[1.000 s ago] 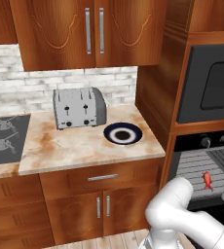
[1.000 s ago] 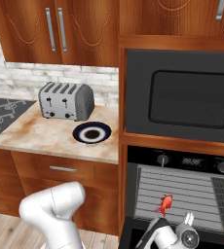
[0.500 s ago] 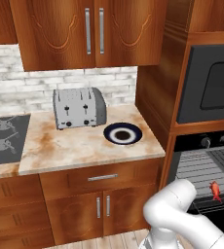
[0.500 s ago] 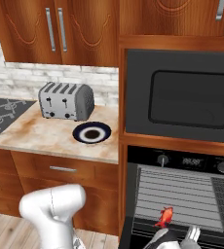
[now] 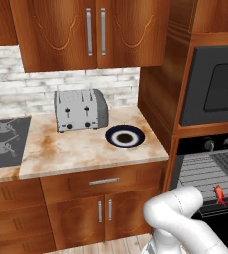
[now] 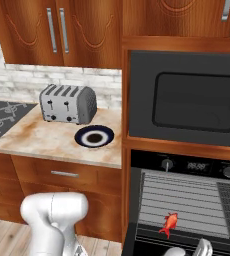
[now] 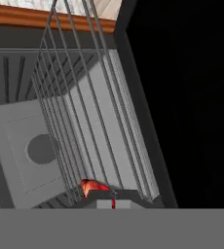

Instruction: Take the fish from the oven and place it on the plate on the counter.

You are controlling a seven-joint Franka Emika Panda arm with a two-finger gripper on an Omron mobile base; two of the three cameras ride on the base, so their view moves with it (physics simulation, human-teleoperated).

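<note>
1 fish (image 6: 169, 223) on oven (image 6: 187, 200) rack, claw grip unclear, no legible writing

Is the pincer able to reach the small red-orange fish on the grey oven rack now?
Probably yes: the black oven stands open and the small red-orange fish lies near the front of the grey wire rack, close before the hand camera, nothing between.

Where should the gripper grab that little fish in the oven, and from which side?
Grip the fish across its narrow mid-body, coming in through the oven's open front. It is small and elongated, on the wire rack, and that front looks like the only open way in.
</note>
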